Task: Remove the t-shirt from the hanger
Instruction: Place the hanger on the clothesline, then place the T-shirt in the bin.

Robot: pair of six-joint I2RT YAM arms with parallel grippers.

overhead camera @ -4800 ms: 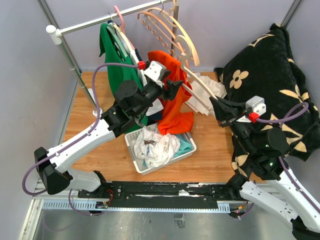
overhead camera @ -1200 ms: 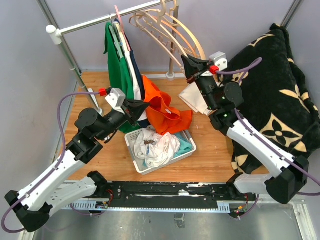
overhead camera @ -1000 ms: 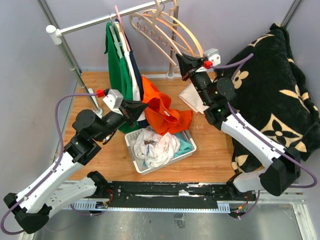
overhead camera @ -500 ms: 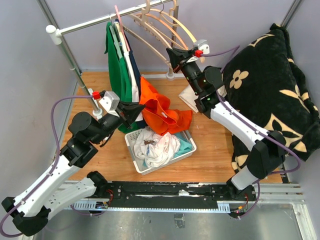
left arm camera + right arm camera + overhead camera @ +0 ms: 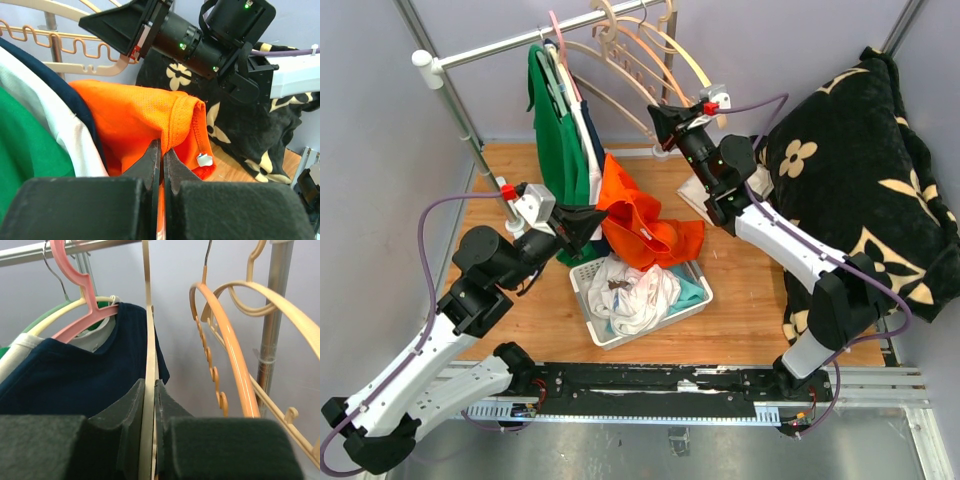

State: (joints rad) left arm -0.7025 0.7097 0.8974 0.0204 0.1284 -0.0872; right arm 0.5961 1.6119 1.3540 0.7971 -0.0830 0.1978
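no text, brand, number or sign is showing clearly enough to read in any view. a small white tag [image 5: 202,160] is hanging at the hem of the orange t-shirt [image 5: 131,117], but it is too small to tell whether anything is printed on it.
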